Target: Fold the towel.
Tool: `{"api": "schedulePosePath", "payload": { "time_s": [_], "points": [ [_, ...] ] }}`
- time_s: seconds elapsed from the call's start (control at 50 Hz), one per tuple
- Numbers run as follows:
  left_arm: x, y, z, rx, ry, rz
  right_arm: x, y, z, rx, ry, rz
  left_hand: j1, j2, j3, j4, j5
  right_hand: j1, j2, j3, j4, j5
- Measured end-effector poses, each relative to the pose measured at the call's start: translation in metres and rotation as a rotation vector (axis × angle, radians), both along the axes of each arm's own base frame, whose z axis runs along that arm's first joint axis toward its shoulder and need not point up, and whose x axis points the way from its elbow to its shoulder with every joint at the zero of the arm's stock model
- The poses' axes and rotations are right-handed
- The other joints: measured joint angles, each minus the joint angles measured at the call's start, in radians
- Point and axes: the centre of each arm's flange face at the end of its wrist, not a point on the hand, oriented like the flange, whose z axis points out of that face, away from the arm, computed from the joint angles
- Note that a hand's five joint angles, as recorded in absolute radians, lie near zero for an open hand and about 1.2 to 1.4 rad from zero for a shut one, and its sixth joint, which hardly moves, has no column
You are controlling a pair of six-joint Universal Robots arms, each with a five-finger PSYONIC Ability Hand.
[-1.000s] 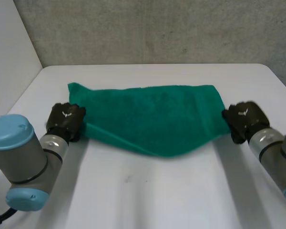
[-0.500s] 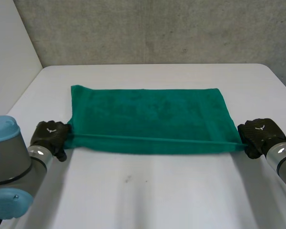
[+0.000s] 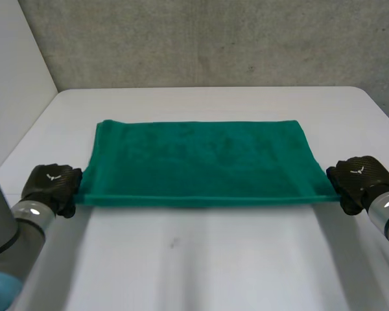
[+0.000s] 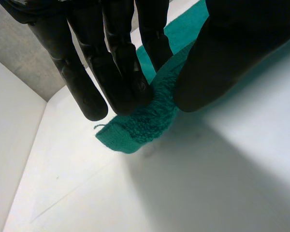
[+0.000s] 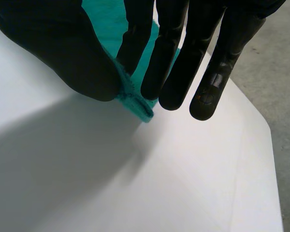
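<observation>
White table (image 3: 201,272), green towel (image 3: 201,162), grey concrete wall (image 3: 214,39)

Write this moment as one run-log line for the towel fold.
towel: spread out, near edge taut | left hand: pinching near-left corner | right hand: pinching near-right corner

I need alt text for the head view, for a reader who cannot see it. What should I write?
A green towel is spread across a white table, its near edge stretched straight between two black robot hands. The left hand grips the near left corner and the right hand the near right corner.
</observation>
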Motion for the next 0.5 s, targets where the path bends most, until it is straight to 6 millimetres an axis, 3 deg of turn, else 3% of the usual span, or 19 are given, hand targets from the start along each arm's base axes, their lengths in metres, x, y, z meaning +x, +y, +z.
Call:
{"api": "schedulePosePath", "payload": {
  "time_s": [0.12,0.16,0.2,0.26,0.34,0.5],
  "points": [
    [0.007,0.032,0.017,0.042,-0.059,-0.017,-0.009,0.026,0.011,0.105,0.168,0.056,0.000,0.001,0.000,0.000,0.000,0.000,0.000,0.000,0.000,0.000],
    [0.007,0.032,0.017,0.042,-0.059,-0.017,-0.009,0.026,0.011,0.105,0.168,0.056,0.000,0.001,0.000,0.000,0.000,0.000,0.000,0.000,0.000,0.000],
    [0.010,0.052,0.026,0.065,-0.131,-0.048,-0.022,0.048,0.017,0.226,0.330,0.120,0.000,0.002,0.003,0.001,0.000,0.000,0.000,0.000,0.000,0.000],
    [0.011,0.060,0.031,0.065,-0.177,-0.077,-0.029,0.052,0.024,0.242,0.395,0.142,0.000,0.003,0.005,0.001,0.000,0.000,0.000,0.000,0.000,0.000],
    [0.008,0.054,0.031,0.051,-0.186,-0.099,-0.031,0.041,0.031,0.187,0.384,0.113,0.000,0.004,0.005,0.001,0.000,0.000,0.000,0.000,0.000,0.000],
    [-0.006,0.004,0.019,-0.028,-0.166,-0.127,-0.018,-0.002,0.030,0.040,0.272,0.073,0.000,0.004,0.005,0.001,0.000,0.000,0.000,0.000,0.000,0.000]
  ]
}}
